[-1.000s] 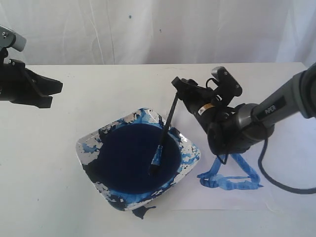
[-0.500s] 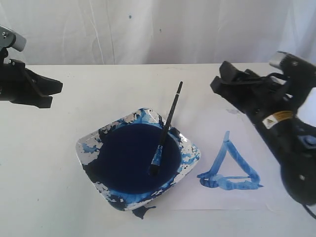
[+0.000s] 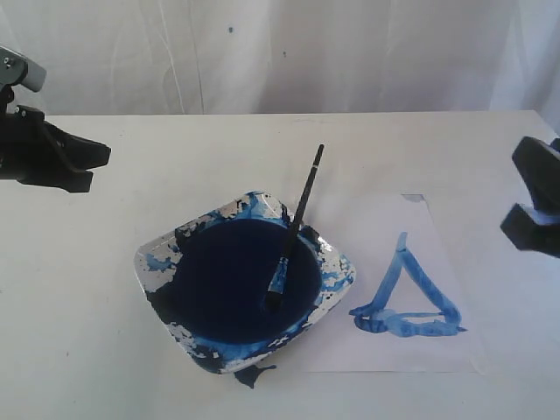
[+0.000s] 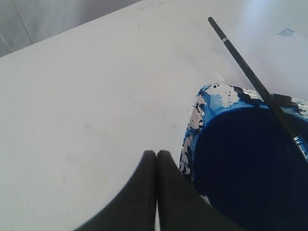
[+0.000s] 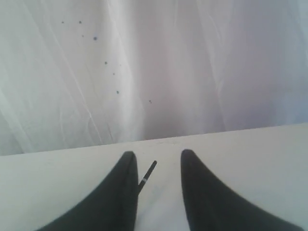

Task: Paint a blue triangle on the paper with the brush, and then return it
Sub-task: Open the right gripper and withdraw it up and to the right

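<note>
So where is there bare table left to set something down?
Free: the table strip between the left gripper and the dish, and the stretch between the brush and the curtain. Crowded: dish, paper with the blue triangle.

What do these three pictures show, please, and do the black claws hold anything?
A robot with two arms, each ending in a black two-fingered gripper. One picture is from an outside camera showing the white table; the other two are from cameras on each arm's wrist. On the table: a white square dish of dark blue paint and a white paper sheet bearing a streaky blue triangle outline. A slim black-handled paintbrush leans in the dish. The left gripper is shut, the right gripper open; neither holds anything.
</note>
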### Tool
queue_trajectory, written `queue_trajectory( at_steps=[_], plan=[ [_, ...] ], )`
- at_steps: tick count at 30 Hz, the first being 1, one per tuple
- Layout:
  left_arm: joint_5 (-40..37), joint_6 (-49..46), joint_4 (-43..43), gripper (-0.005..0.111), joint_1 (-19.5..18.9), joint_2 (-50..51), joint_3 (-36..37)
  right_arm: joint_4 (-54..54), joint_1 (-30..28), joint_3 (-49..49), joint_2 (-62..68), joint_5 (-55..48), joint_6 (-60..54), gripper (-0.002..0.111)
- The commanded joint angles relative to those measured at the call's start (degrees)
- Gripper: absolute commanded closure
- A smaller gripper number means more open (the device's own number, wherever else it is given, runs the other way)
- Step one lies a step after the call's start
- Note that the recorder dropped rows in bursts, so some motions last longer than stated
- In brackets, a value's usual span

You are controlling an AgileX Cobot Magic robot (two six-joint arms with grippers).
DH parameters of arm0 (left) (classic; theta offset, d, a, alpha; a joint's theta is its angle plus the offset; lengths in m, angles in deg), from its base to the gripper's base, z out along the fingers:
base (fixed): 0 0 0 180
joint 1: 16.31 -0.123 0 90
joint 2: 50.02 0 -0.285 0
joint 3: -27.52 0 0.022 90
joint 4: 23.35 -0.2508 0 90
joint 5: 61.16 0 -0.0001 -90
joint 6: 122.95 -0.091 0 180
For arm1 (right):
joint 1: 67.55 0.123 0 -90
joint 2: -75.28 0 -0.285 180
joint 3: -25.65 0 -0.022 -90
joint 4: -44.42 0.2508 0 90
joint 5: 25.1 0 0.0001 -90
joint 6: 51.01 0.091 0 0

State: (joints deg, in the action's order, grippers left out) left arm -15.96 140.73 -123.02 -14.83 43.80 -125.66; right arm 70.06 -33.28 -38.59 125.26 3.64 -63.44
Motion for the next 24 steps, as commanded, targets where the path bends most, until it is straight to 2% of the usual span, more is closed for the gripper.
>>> queue_trajectory(
  at_steps=[1,6,9,13,16,19,21,24],
  plan=[
    [-0.73,-5.23,4.87,0.107,-0.25,-0.27,2.86,0.66,0.00,-0.44,-14.92,-12.90,-6.77,0.082],
    [-0.65,-17.42,19.19,0.107,-0.25,-1.91,8.83,0.29,0.00,-0.44,-29.35,-16.82,-7.76,0.088],
    [-0.21,-22.84,25.46,0.107,-0.25,-4.42,12.62,0.41,0.00,-0.44,-36.00,-17.94,-11.46,0.097],
    [2.58,-29.51,33.74,0.107,-0.25,-9.31,16.97,0.41,0.00,-0.44,-41.17,-17.69,-15.35,0.107],
    [6.65,-34.02,37.45,0.107,-0.25,-13.74,19.75,0.41,0.00,-0.44,-42.19,-16.66,-16.26,0.108],
    [7.96,-33.85,39.25,0.107,-0.25,-17.96,21.07,0.41,0.00,-0.44,-42.19,-16.41,-16.26,0.108],
    [7.96,-27.94,40.12,0.107,-0.25,-20.49,21.24,0.41,0.00,-0.44,-42.19,-16.77,-16.26,0.108],
    [7.96,-27.59,40.01,0.107,-0.25,-21.64,21.24,0.41,0.00,-0.44,-42.19,-17.14,-16.26,0.108]
  ],
)
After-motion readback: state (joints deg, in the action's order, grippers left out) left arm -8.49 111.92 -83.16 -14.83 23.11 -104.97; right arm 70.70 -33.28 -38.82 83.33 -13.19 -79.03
